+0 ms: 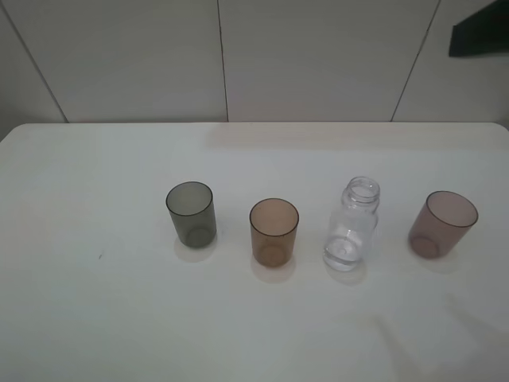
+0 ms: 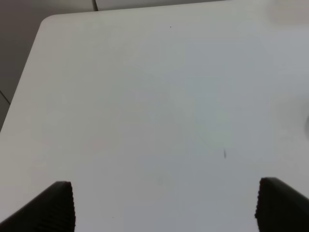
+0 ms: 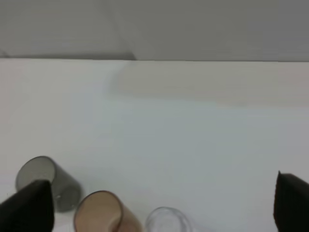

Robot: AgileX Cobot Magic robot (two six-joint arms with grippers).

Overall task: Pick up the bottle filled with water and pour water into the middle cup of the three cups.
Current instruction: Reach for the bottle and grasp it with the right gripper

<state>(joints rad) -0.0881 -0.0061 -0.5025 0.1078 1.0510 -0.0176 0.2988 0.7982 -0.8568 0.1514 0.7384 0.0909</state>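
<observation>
Judging progress: task looked at the very start, nothing done yet. Bottle (image 1: 352, 225) stood upright on the table (image 1: 95, 318), no cap, untouched. It was betw the middle cup (image 1: 274, 231) (amber) and the mauve cup (image 1: 443, 224), apart from both. Grey cup (image 1: 191, 213) closed the row on the far side of the amber one. All three cups were upright and well spaced. Some clear water seemed to sit low in the bottle, level hard to read. Middle cup looked empty, no liquid seen in it.

Right gripper (image 3: 161, 193) had jaws wide apart w/ nothing betw them, hanging above the table short of the row. Its wrist cam caught the grey cup, amber cup and bottle mouth at the frame edge. Left gripper (image 2: 164, 205) also had jaws apart, empty, over bare table w/ only a small dark speck (image 2: 224, 153) nearby. Only a bit of the right arm showed in the ext high view.

Left to do, prob all of it:
- reach the bottle and close on its body
- lift and carry over the amber cup
- tilt and pour w/o hitting neighbours

Right arm seemed the likely picker since the bottle sat on its side.
</observation>
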